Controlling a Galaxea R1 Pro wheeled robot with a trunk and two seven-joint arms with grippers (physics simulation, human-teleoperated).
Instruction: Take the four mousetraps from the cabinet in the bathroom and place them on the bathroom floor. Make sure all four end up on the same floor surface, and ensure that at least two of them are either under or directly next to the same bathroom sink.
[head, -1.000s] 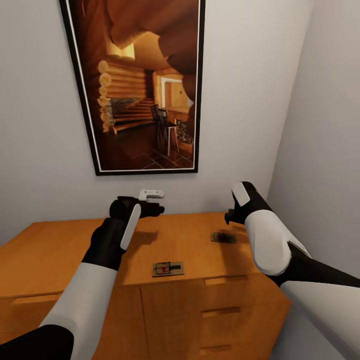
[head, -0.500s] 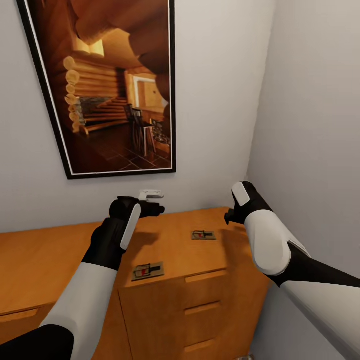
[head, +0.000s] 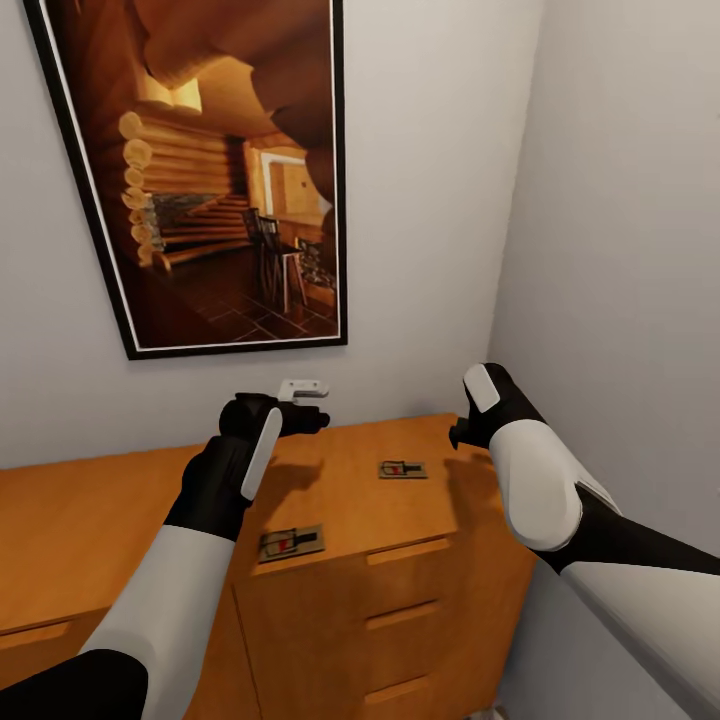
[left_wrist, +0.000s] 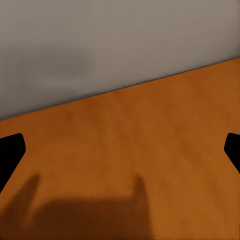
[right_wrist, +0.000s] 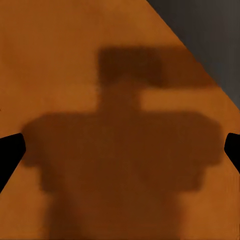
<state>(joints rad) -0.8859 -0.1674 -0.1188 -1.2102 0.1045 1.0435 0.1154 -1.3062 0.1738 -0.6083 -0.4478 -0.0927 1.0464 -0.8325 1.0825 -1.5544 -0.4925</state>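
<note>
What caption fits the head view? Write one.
Two mousetraps lie on the cabinet top, under a framed picture.

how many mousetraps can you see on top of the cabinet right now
2. One mousetrap lies near the cabinet top's front edge; the other lies farther back, toward the wall.

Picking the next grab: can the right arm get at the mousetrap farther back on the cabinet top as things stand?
Probably yes. The far mousetrap lies flat on the cabinet, a little to the left of the right gripper, which hangs above the top with its fingertips spread. Nothing lies between them.
</note>
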